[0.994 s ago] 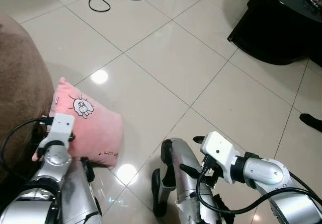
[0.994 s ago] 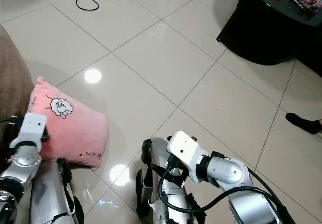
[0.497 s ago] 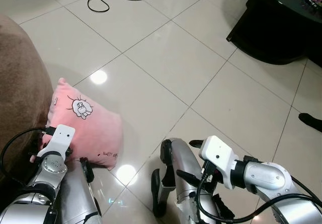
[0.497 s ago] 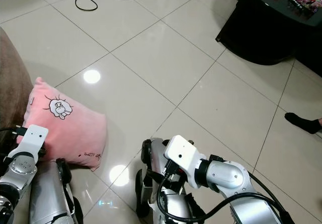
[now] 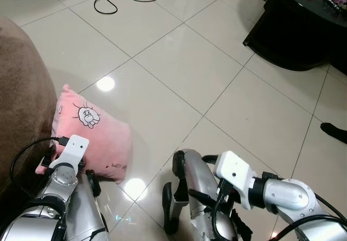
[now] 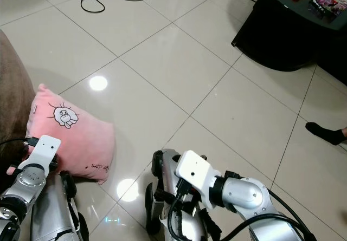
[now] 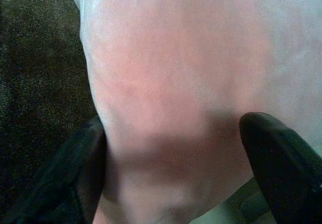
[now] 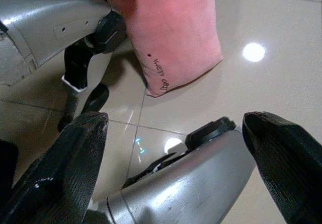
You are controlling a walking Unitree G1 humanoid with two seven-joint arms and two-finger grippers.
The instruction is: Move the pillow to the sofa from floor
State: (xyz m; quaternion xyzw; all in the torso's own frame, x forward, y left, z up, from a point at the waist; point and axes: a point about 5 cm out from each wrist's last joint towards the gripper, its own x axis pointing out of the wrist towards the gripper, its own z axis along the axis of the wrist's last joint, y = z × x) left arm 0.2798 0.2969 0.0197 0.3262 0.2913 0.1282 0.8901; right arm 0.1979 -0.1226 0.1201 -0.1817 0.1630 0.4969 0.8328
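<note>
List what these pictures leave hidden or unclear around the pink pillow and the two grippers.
- Left gripper: head views hide its fingers behind the wrist; the left wrist view shows them either side of the soft pink cartoon-print pillow, but real contact is unclear.
- Pillow's near edge: covered by the left arm in the head views.
- Brown fabric sofa: cut off by the left edge.
- Right gripper: fingers wide apart over the robot's leg.
- Small writing on the pillow: too small to read.

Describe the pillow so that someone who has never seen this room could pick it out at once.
Start at the big brown sofa on the robot's left, above the pale tiled floor. Right against its base lies the pillow, with the left gripper open around its near edge. It is soft pink, with a small white cartoon figure printed near one corner and a line of dark writing by another.
</note>
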